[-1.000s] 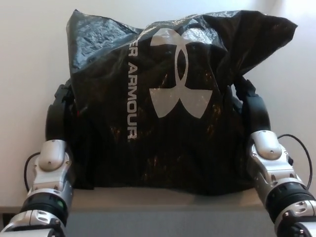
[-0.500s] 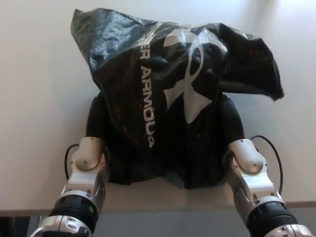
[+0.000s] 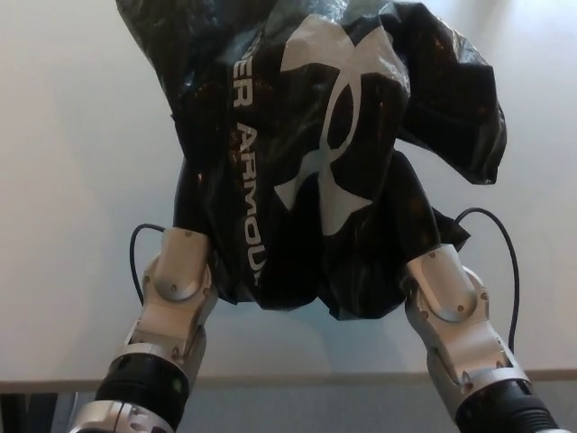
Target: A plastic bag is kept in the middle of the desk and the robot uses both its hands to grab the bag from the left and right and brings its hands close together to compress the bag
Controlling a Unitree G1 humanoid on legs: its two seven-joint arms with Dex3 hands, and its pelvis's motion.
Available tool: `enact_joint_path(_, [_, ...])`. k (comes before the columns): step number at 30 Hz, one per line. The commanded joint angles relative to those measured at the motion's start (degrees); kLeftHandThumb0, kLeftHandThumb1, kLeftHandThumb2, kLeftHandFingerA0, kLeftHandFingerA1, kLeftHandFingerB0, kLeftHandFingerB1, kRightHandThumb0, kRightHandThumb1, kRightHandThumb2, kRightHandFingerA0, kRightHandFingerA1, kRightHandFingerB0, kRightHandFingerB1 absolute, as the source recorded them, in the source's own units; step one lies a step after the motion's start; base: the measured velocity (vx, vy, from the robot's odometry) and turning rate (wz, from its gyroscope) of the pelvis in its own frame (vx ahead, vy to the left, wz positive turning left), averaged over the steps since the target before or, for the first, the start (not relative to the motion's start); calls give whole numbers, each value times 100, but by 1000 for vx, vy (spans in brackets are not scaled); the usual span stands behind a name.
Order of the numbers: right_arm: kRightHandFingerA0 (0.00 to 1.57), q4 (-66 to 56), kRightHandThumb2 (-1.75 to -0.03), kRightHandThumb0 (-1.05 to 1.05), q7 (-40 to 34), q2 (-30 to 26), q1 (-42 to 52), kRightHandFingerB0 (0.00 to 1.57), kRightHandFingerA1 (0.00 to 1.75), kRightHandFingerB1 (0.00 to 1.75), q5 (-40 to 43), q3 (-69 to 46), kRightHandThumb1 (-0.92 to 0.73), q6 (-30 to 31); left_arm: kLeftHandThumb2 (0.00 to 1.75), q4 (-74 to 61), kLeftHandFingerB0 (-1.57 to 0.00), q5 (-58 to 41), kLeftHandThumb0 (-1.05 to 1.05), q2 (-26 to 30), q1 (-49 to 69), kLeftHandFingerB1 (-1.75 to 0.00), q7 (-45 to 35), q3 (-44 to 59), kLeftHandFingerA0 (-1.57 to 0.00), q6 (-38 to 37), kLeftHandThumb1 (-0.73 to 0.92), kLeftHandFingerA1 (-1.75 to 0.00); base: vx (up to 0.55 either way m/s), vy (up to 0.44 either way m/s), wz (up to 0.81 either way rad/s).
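The black plastic bag, printed with a white logo and lettering, stands bunched up tall and narrow in the middle of the white desk. Both arms come up from below and press into its lower sides. My left hand is buried in the folds just above its silver wrist. My right hand is likewise hidden in the bag above its silver wrist. The bag is squeezed between the two hands, which stand close together. A loose flap hangs over on the right.
The desk's front edge runs across just below the wrists. A thin black cable loops off the right wrist, and another off the left. Bare white desk lies to both sides of the bag.
Both hands have come inward towards each other, squeezing the bag from a wide flat shape into a narrow, tall bundle. The view has also shifted a little.
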Motion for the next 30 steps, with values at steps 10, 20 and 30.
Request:
enact_joint_path(10, [0,127,-125,-92,-95,-56,84,0,13,10,-23,77,-92,-255,91,-109,0,286,-73,-28,260,-10,356,-103,0,-134,92,-4,0,0,0])
enact_joint_path(20, [0,-749,-118,-91,474,-937,234,0,17,7,331,-339,-85,901,73,-1221,-20,95,-85,850,619,-30,126,338,-25,953,92,-42,0,0,0])
enact_joint_path(30, [2,-1848,-111,-36,690,-2366,598,0,50,48,536,-1085,-51,982,68,-2136,-57,-131,-71,2118,1022,-47,352,1509,-66,862,92,-69,0,0,0])
